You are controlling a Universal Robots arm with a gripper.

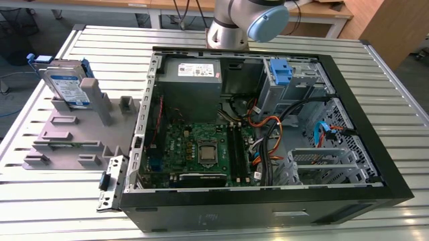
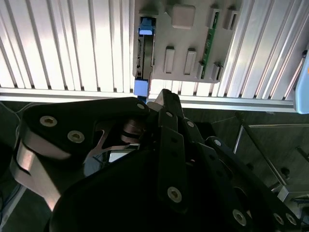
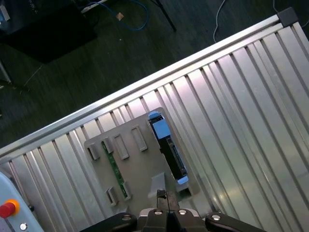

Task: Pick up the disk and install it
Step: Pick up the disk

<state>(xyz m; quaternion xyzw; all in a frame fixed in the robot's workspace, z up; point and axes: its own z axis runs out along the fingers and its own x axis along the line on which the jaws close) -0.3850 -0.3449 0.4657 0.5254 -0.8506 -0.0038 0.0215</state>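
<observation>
Disk (image 1: pixel 67 85) stands on edge in the grey holder (image 1: pixel 74 140) at the exterior view's left of the table (image 1: pixel 402 100). Open computer case (image 1: pixel 379 170) sits centre to right, with the arm (image 1: pixel 248 20) beyond it. In the first wrist view I see the tool (image 3: pixel 161 195) well above the holder, clenched on nothing.

Your arm (image 1: pixel 224 31): silver-grey tube, pale blue joint cap (image 1: pixel 268 20), just beyond computer case (image 1: pixel 268 210). Your gripper (image 2: pixel 165 99) in second wrist view: black links, silver screws, brushed-metal brackets.
</observation>
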